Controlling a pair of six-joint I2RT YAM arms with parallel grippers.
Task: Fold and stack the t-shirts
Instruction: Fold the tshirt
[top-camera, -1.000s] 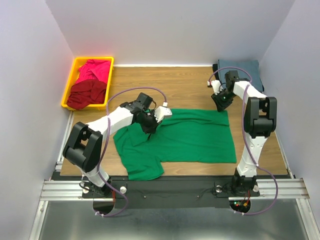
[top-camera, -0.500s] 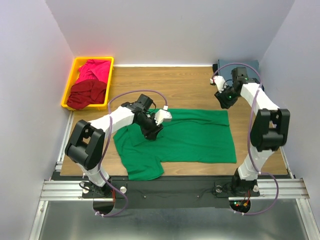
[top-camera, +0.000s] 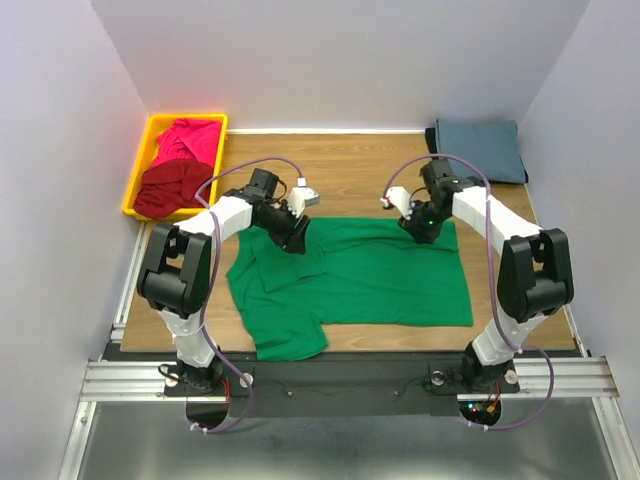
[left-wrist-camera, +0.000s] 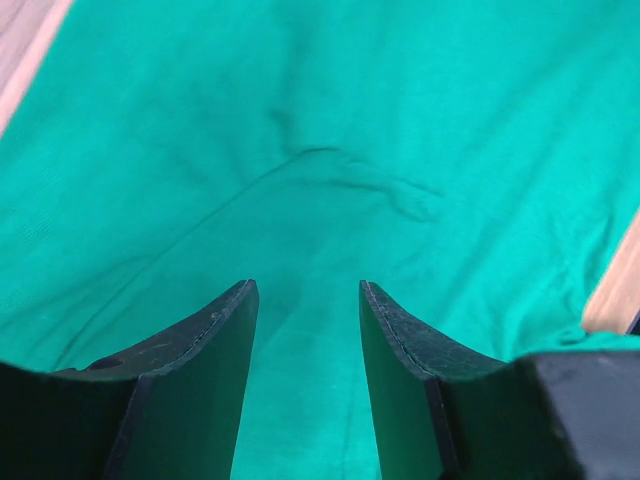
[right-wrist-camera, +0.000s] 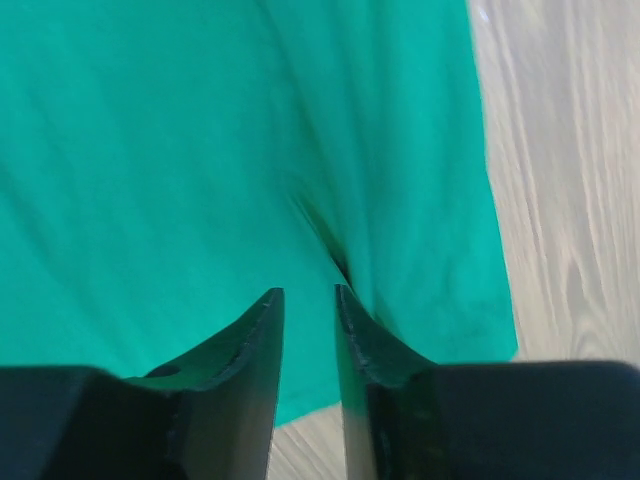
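Note:
A bright green t-shirt (top-camera: 380, 280) lies spread flat on the wooden table. My left gripper (top-camera: 297, 238) is open, low over its upper left part; in the left wrist view (left-wrist-camera: 305, 290) green cloth (left-wrist-camera: 400, 100) fills the frame, and nothing is held. My right gripper (top-camera: 418, 228) is at the shirt's upper right edge. Its jaws (right-wrist-camera: 308, 292) stand a narrow gap apart over a crease in the cloth (right-wrist-camera: 150, 150). A slate blue-grey t-shirt (top-camera: 480, 140) lies folded at the back right. Magenta (top-camera: 190, 140) and dark red (top-camera: 175, 188) t-shirts lie crumpled in the bin. The black t-shirt is under the folded blue-grey one.
The yellow plastic bin (top-camera: 186, 117) stands at the back left corner. Bare wood (top-camera: 360, 170) lies between the bin and the folded blue-grey shirt, and beside the green shirt's edge (right-wrist-camera: 570, 200). Grey walls close in three sides.
My right gripper has swung from beside the blue-grey shirt left and down onto the green shirt's upper right edge. My left gripper has pulled back left toward the shirt's upper left.

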